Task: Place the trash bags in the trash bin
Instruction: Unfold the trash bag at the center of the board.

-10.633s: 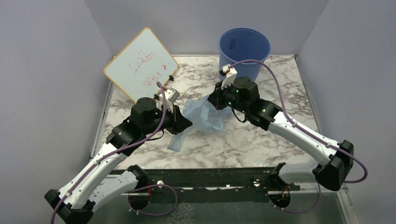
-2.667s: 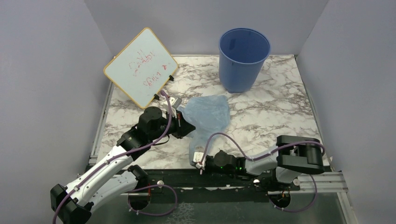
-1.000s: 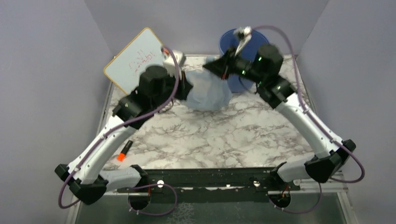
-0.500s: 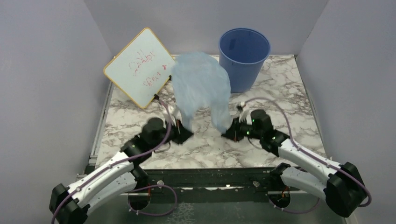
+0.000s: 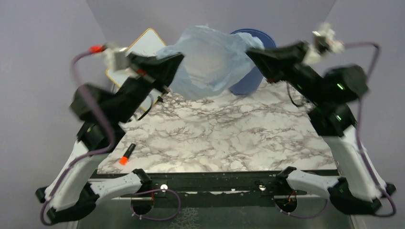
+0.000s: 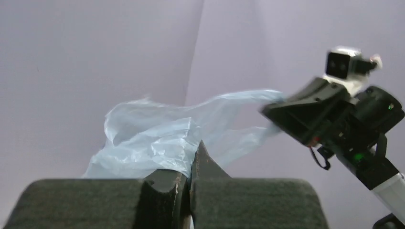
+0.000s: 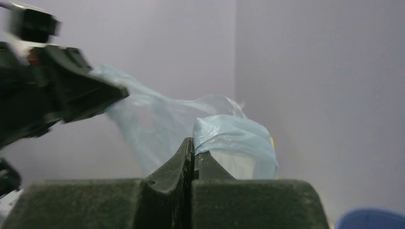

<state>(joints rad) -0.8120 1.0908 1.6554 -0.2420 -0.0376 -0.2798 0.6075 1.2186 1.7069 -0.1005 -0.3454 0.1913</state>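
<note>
The light-blue translucent trash bag (image 5: 210, 59) hangs stretched in the air between both raised arms, high above the marble table. My left gripper (image 5: 177, 56) is shut on its left edge, and my right gripper (image 5: 248, 51) is shut on its right edge. The blue trash bin (image 5: 248, 83) stands at the back of the table, mostly hidden behind the bag and the right gripper. In the left wrist view the bag (image 6: 157, 143) bunches out from the shut gripper (image 6: 195, 150). In the right wrist view the film (image 7: 234, 138) folds over the shut gripper (image 7: 192, 147); a sliver of the bin (image 7: 370, 218) shows at the lower right.
A white board with red writing (image 5: 145, 43) leans at the back left, behind the left arm. An orange marker (image 5: 126, 155) lies near the table's front left. Grey walls close in the left, back and right sides.
Both arms have swung up from low over the table to high in the air, lifting the bag and pulling it wide apart in front of the bin.
</note>
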